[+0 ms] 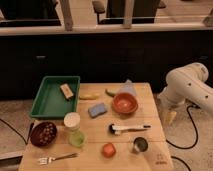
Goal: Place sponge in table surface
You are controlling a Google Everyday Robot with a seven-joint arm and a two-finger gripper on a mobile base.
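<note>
Since the small, flat, light-blue rectangular sponge [97, 109] already lies on the light wooden-plank table surface [94, 131], just toward 11 o'clock of the tabletop's middle, the placing is judged either complete or not yet begun. Which of the two it is cannot be settled from this moment alone. The round orange bowl [124, 104] sits at the sponge's 3 o'clock, just beside it but apart. The green plastic tray [47, 102], with a tan-brown rectangular block [66, 91] in it, is found at the sponge's 10 o'clock.

The two-finger gripper [170, 118] of the white arm is held off the table altogether, past the right edge at 3 o'clock. It is pointed downward and is well apart from the sponge. Its jaws are taken to be spread wide, though the fingers appear only as a pale blur, and nothing is seen held between them.

If the sponge is yet to be handled, the gripper would have to be brought toward 9 o'clock, over or around the orange bowl. It would then be lowered with the jaws wide across the sponge's narrow side. Care would be called for there, since the pad looks thin and soft and the bowl is close. If the task is done, nothing more is needed than that the sponge be left untouched.
</note>
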